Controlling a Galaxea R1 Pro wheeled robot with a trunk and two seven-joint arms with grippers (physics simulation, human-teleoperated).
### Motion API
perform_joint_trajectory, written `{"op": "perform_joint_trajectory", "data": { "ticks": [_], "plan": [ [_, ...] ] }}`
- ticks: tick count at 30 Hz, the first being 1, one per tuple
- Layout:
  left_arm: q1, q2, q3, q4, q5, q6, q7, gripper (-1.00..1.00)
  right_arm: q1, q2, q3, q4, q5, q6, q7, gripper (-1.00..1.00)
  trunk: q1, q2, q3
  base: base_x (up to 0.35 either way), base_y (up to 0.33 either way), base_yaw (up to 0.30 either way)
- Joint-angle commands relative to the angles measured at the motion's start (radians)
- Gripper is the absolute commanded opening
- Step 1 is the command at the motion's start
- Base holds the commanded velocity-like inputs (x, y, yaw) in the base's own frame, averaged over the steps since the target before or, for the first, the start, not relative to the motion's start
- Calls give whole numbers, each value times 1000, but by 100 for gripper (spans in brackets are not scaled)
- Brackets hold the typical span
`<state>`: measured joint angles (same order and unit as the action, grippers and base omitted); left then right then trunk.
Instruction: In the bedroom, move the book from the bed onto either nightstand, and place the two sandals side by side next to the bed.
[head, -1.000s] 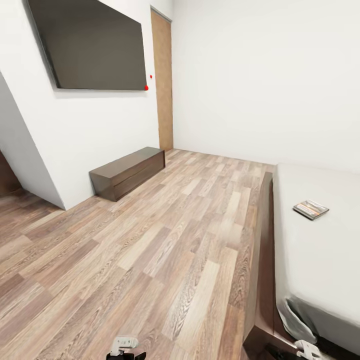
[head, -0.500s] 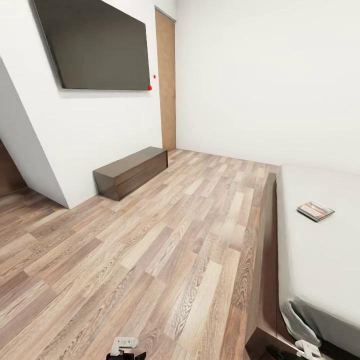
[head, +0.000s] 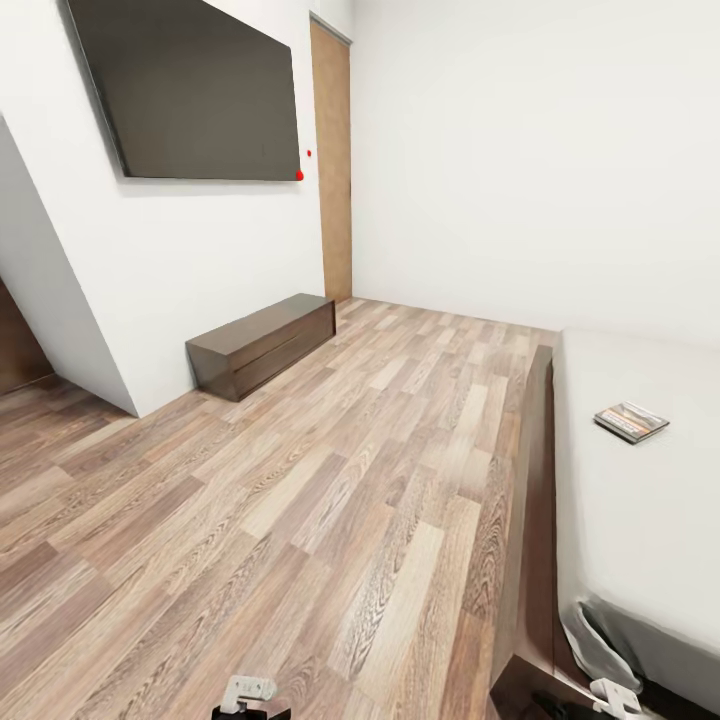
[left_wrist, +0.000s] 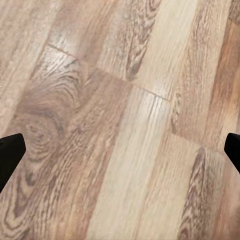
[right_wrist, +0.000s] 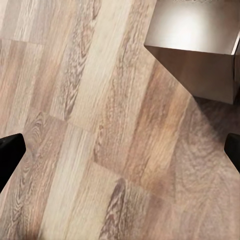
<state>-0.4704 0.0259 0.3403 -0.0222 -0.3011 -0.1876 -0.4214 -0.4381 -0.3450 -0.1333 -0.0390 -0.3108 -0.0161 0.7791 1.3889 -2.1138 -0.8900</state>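
Both grippers hung wide open and empty over the wood floor while the book lay on the bed.

In each wrist view the left gripper (left_wrist: 120, 155) and the right gripper (right_wrist: 120, 155) had their dark fingertips spread to the picture's edges, gripping and touching nothing above the floor (head: 330, 500). A corner of the bed (right_wrist: 197, 55) showed under the right one. The book (head: 630, 421) lay flat on the mattress of the bed (head: 640, 500), near its floor-side edge, its long axis running diagonally across the mattress. A dark dresser (head: 262, 343) stood against the wall under a television (head: 190, 90).
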Motion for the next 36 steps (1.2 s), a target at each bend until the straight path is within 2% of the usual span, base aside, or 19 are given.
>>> {"op": "perform_joint_trajectory", "data": {
  "ticks": [1,8,12,17,26,36],
  "plan": [
    [-1,1,8,1,-11,-4,-2,100,-1,0,-8,2,6,-3,4,100,0,0,-1,0,0,50],
    [-1,7,5,1,-21,-3,-3,100,-1,0,-8,10,6,-5,3,100,0,0,-1,0,0,87],
    [3,22,-6,2,-68,-3,-3,100,-1,-1,-8,11,6,-5,3,100,0,0,-1,0,0,118],
    [37,38,-10,2,-98,-3,-3,100,-1,-6,-8,10,6,-5,3,100,0,0,-1,0,0,185],
    [48,37,-14,2,-104,-3,-3,100,-1,-11,-8,9,6,-5,4,100,0,0,-1,0,0,242],
    [49,32,-15,2,-104,-3,-3,100,-1,-10,-8,10,6,-5,5,100,0,0,-1,0,0,33]
  ]
}}
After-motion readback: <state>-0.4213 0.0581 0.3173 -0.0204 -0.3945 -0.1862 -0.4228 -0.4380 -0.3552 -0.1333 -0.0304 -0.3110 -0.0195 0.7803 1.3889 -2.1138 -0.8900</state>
